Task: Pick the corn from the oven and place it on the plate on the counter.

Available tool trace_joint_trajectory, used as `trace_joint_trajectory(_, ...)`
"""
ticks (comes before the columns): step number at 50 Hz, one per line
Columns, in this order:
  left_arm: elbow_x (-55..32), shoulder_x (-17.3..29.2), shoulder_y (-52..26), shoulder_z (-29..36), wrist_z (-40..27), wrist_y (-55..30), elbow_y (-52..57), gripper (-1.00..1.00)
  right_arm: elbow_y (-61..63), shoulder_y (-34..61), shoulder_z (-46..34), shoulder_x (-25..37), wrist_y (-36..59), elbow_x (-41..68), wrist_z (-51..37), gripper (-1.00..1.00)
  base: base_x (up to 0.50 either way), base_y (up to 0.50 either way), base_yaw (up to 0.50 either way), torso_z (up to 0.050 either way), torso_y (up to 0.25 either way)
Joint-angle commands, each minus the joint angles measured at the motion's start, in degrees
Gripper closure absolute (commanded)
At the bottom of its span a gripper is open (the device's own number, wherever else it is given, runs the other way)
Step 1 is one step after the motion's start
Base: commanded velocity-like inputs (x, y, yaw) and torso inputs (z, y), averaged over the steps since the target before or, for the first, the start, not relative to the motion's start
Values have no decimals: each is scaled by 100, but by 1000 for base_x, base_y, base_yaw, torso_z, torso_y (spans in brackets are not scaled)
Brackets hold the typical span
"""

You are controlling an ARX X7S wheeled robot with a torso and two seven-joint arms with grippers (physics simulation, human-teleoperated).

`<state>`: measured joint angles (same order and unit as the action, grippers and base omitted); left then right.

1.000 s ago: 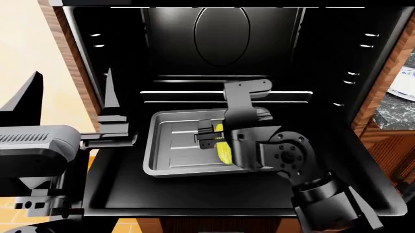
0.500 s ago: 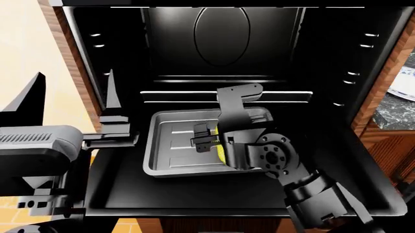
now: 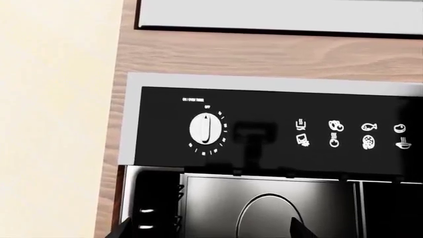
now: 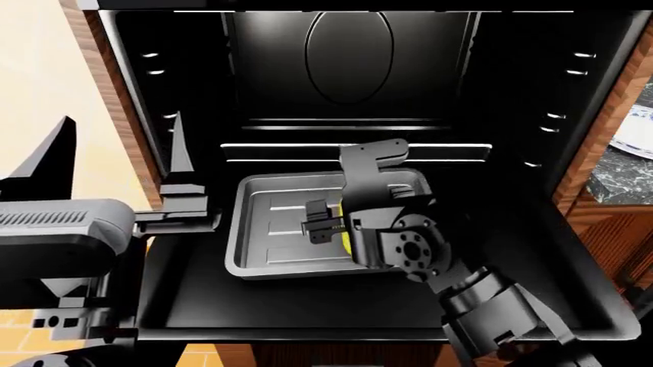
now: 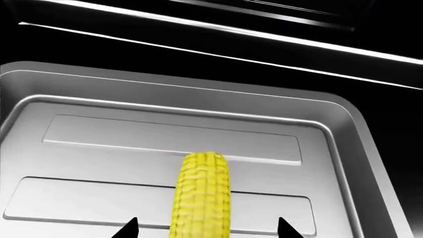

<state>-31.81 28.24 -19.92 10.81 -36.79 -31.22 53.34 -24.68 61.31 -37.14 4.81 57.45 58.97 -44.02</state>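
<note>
Your right gripper (image 5: 205, 229): fingers spread either side of the corn (image 5: 201, 194), which lies on the tray (image 4: 268, 229) in the oven (image 4: 183, 92); your left gripper (image 4: 121, 157): spread, empty, outside it.

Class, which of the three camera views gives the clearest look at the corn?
The right wrist view: the corn lies unobstructed on the grey tray, between the right hand's fingertips. In the head view only a yellow sliver shows beside the right hand. The left wrist view shows no corn.

Most of the corn (image 4: 347, 243) under my right gripper (image 4: 324, 222), its near end cut off in wrist view.
</note>
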Motion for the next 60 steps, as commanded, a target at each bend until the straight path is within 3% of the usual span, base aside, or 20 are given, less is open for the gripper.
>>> trace_joint_trajectory(1,-14,26,5,32,-33,40,-8,-100,-63,16,-211,22,-144,-121,183,-100,0,0,0,0,0)
trace_joint_trajectory(30,-43,98,2,91,-85,133,-52,-100,84,-15,-236,117,-247,115,89,-100,0,0,0,0,0)
trace_joint_trajectory(41,-36,105,5,137,-108,168,-72,-100,-438,213,-139,-31,443,551,-321,-100,0,0,0,0,0)
trace_joint_trajectory(60,-42,129,23,187,-128,238,-113,-100,-351,175,-98,-36,391,762,-334,-100,0,0,0,0,0)
